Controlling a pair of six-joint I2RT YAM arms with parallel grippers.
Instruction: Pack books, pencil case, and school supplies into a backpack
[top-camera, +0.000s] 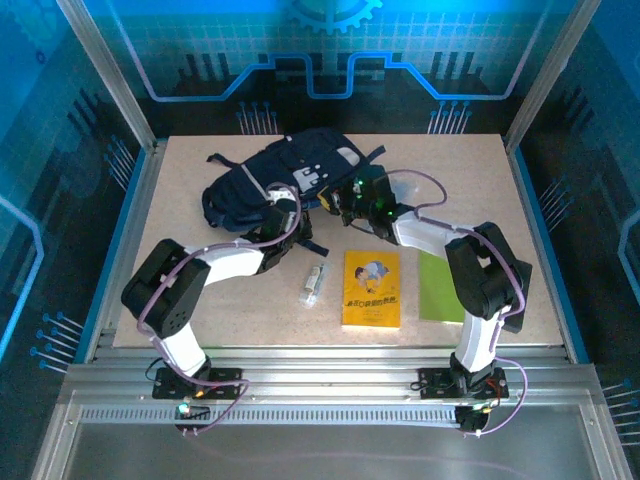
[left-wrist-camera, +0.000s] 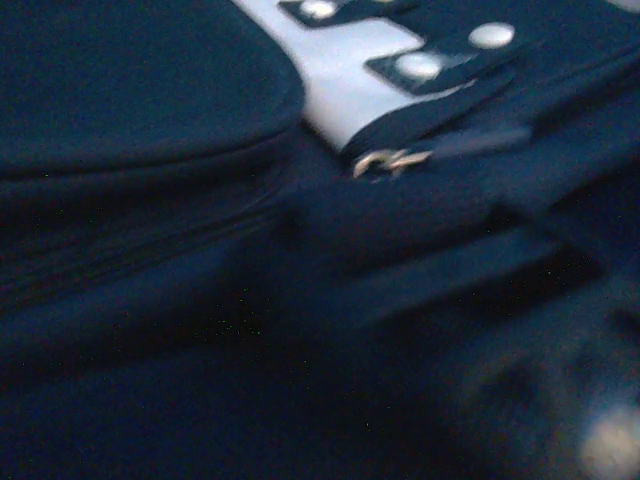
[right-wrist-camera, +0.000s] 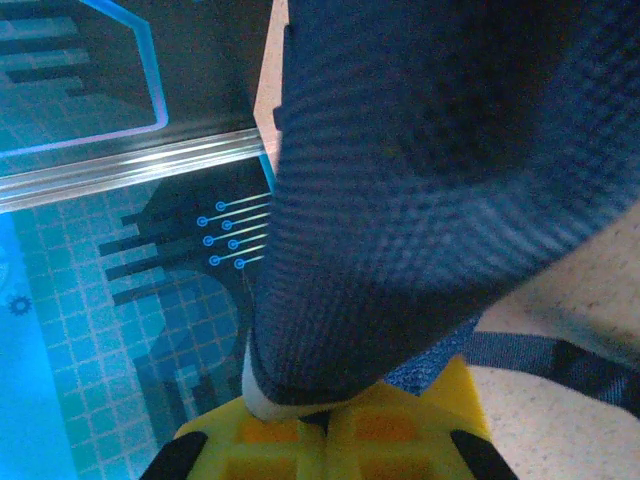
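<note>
The navy backpack (top-camera: 240, 190) lies at the back of the table, left of centre. My left gripper (top-camera: 289, 206) is pressed into its near edge and shut, its fingers buried in dark backpack (left-wrist-camera: 140, 100) fabric below a metal zip pull (left-wrist-camera: 388, 160). My right gripper (top-camera: 338, 200) is shut on a fold of the backpack (right-wrist-camera: 420, 170); the yellow fingers (right-wrist-camera: 400, 440) of the right gripper (right-wrist-camera: 325, 418) pinch the white-edged cloth. The yellow book (top-camera: 371, 288), the lime-green book (top-camera: 440, 288) and a clear tube (top-camera: 314, 285) lie on the table in front. The pencil case is at the right side of the table, partly under my right arm.
Black straps (top-camera: 225, 158) trail from the backpack toward the back left. The glass and metal frame (top-camera: 130, 100) walls the table on three sides. Bare tabletop (top-camera: 250, 310) lies between the left arm and the tube.
</note>
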